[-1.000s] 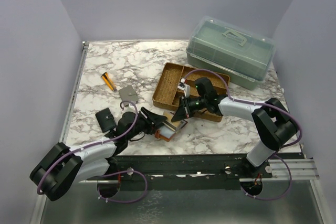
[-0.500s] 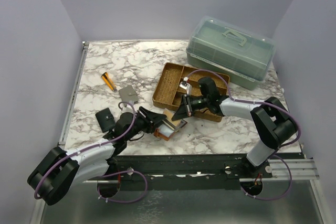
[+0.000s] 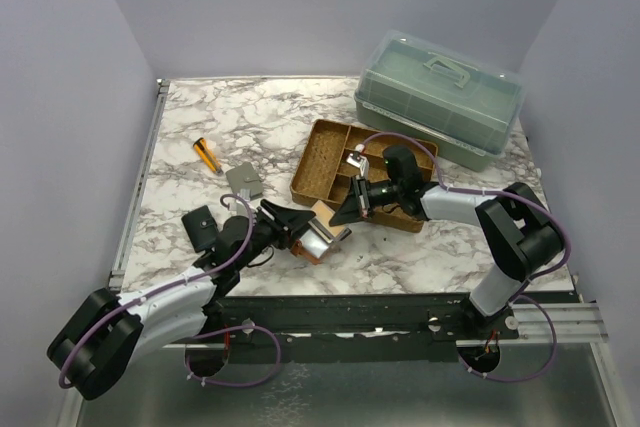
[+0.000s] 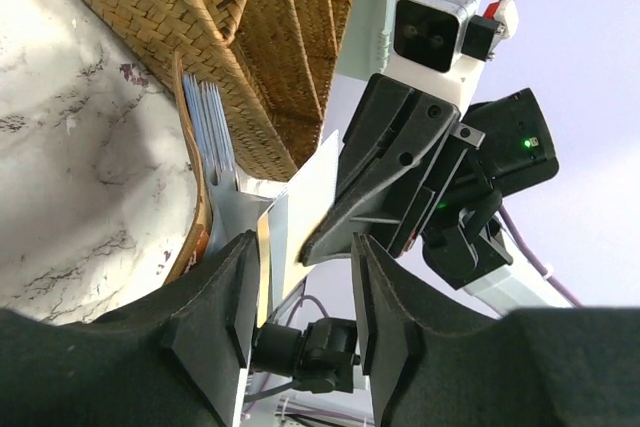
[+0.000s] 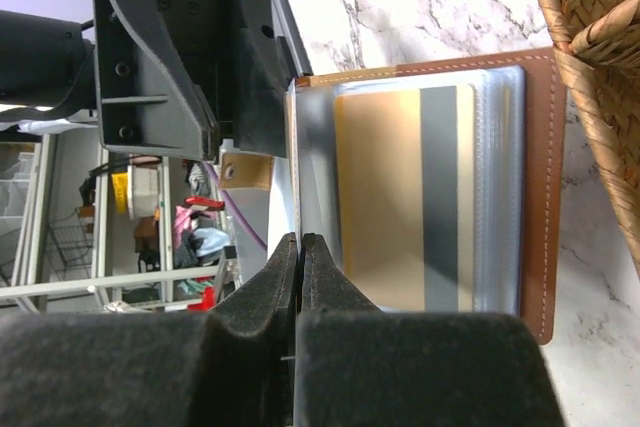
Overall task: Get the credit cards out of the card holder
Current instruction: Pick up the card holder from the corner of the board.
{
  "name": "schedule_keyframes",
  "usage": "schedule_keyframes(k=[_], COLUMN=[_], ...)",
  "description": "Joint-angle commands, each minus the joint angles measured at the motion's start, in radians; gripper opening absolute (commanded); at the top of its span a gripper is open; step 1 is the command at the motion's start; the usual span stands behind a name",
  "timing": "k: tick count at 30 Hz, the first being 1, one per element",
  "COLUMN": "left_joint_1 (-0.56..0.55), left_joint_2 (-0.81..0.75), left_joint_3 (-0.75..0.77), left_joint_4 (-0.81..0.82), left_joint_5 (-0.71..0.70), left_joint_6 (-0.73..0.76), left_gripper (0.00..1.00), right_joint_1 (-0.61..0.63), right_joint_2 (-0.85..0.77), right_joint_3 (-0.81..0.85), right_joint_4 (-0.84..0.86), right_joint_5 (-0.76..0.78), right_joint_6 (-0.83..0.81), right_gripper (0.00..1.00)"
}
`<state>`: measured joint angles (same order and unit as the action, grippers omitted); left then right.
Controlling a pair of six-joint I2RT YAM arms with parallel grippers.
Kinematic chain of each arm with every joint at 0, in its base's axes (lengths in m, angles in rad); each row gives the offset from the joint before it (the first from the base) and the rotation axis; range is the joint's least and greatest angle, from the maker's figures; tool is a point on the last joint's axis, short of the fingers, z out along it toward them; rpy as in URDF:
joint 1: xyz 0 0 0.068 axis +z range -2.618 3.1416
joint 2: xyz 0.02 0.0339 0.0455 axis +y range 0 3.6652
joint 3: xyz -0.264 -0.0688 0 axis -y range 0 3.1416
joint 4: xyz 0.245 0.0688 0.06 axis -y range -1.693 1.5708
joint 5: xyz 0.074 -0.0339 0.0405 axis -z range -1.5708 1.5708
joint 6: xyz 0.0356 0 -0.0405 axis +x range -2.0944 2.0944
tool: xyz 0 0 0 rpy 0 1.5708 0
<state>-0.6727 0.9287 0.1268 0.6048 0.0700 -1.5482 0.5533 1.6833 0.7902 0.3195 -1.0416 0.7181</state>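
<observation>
The card holder (image 3: 312, 244) stands open near the table's front, brown leather (image 5: 545, 197) with clear sleeves. A gold credit card (image 5: 385, 197) with a grey stripe sits in the top sleeve. My right gripper (image 3: 341, 218) (image 5: 300, 239) is shut on a thin pale card (image 4: 305, 197) that stands on edge at the holder's raised side. My left gripper (image 3: 295, 228) (image 4: 305, 259) reaches in from the left with its jaws apart. One leaf of the holder (image 4: 195, 212) leans against its left finger, and the pale card pokes into the gap.
A woven tray (image 3: 322, 164) lies just behind the holder, and a green lidded box (image 3: 440, 97) stands at the back right. A black wallet (image 3: 203, 227), a grey wallet (image 3: 244, 179) and an orange utility knife lie to the left.
The holder has tipped up, and a pale silvery face now shows. My left gripper has narrowed a little and risen slightly. My right gripper has drawn slightly back towards the tray, still shut.
</observation>
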Motion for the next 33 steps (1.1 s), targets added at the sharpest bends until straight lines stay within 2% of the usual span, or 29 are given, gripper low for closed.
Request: schedule_keyframes(k=[1, 7, 19, 21, 26, 30, 31, 33], left_joint_1=[-0.017, -0.026, -0.031, -0.031, -0.032, -0.031, -0.031, -0.023], left_joint_2=[0.055, 0.140, 0.142, 0.160, 0.205, 0.186, 0.167, 0.120], left_joint_3=[0.044, 0.052, 0.058, 0.068, 0.087, 0.066, 0.057, 0.040], left_joint_4=[0.175, 0.247, 0.302, 0.311, 0.320, 0.329, 0.327, 0.306], left_joint_5=[0.037, 0.053, 0.042, 0.058, 0.099, 0.104, 0.106, 0.124], left_joint_6=[-0.032, -0.012, 0.042, 0.050, 0.074, 0.098, 0.116, 0.151], left_gripper=[0.48, 0.46, 0.31, 0.25, 0.00, 0.00, 0.00, 0.00], right_joint_1=[0.004, -0.004, -0.012, -0.012, -0.013, -0.012, -0.014, -0.025], right_joint_2=[0.008, 0.006, 0.034, 0.034, 0.035, 0.025, 0.017, -0.001], right_joint_3=[-0.025, -0.044, -0.049, -0.051, -0.051, -0.045, -0.037, -0.017], right_joint_4=[0.061, 0.123, 0.153, 0.156, 0.159, 0.155, 0.138, 0.096], right_joint_5=[-0.060, -0.090, -0.116, -0.118, -0.120, -0.121, -0.121, -0.134], right_joint_6=[0.058, 0.114, 0.147, 0.147, 0.145, 0.100, 0.073, 0.000], right_gripper=[0.00, 0.00, 0.00, 0.00, 0.00, 0.00, 0.03, 0.17])
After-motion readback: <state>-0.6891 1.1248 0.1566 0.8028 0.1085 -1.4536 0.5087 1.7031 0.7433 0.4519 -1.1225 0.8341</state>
